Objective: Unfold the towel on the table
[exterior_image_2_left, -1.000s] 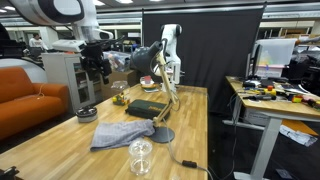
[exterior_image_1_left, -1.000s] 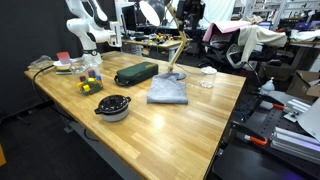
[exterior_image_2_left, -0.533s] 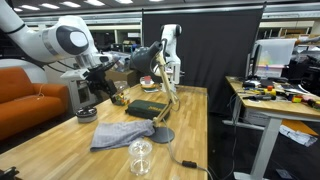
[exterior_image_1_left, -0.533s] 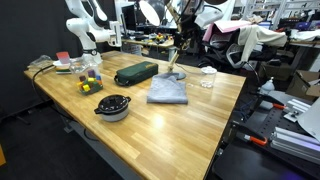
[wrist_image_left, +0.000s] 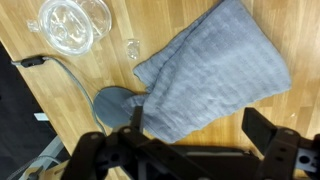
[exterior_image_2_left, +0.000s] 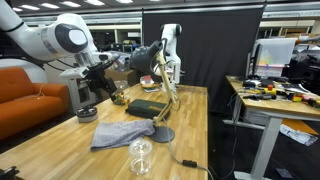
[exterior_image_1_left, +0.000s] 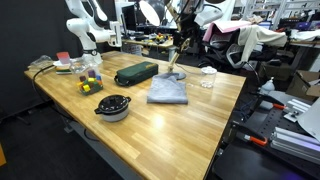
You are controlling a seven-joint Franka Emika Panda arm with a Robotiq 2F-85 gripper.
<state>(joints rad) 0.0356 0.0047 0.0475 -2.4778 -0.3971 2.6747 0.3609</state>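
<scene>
In the wrist view the gripper fills the bottom edge, dark, blurred and partly cut off; its jaws stand wide apart with nothing between them. Beyond it the grey-blue towel lies folded on the wooden table, one corner touching or overlapping a grey lamp base; a cable runs off the frame's left edge; a clear glass jar is cropped at the top. Only an exterior view shows the dark bowl near the towel, and the green pouch farther back.
</scene>
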